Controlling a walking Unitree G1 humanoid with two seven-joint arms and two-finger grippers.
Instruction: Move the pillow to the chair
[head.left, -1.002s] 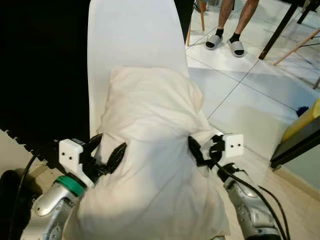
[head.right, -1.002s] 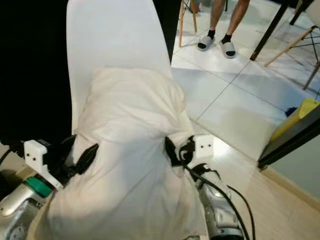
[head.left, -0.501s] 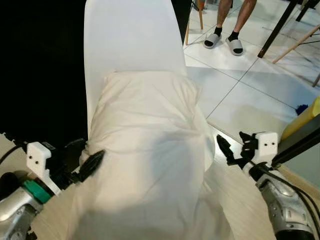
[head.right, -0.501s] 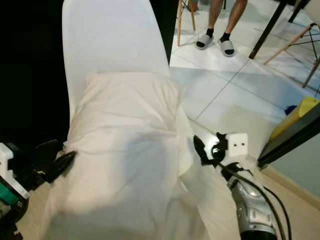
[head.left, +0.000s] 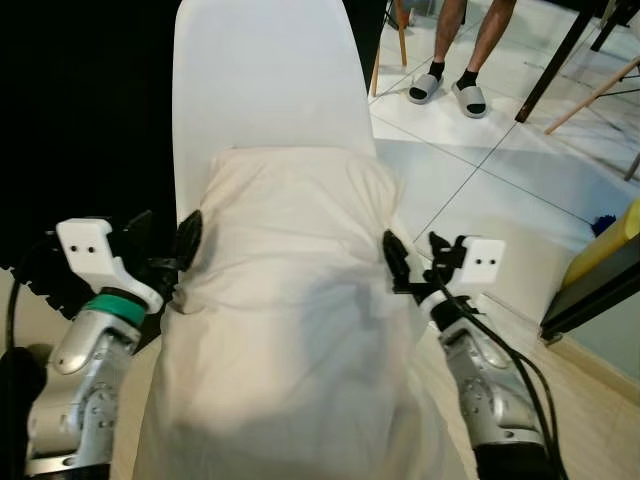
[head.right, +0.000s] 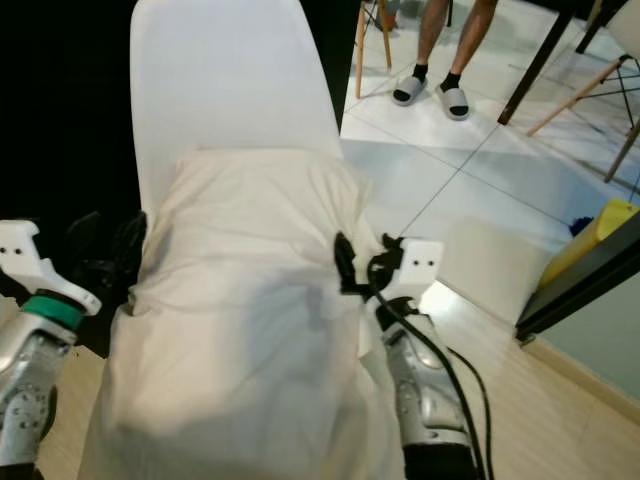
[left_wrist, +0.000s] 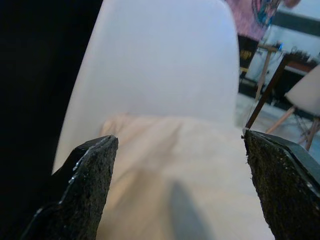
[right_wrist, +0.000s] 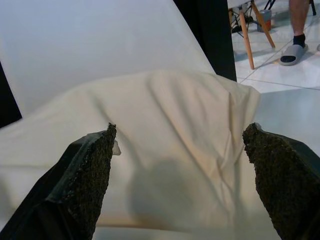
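A cream pillow (head.left: 290, 300) is seen lying on the white chair (head.left: 265, 80); the move is judged essentially done. The left gripper (head.left: 165, 250) and right gripper (head.left: 410, 265) are held wide open beside it, gripping nothing.

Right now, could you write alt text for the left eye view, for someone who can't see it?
A cream pillow lies on a white chair, with the robot's open left gripper and open right gripper at its two sides. A person's sandalled feet stand on the tiled floor beyond.
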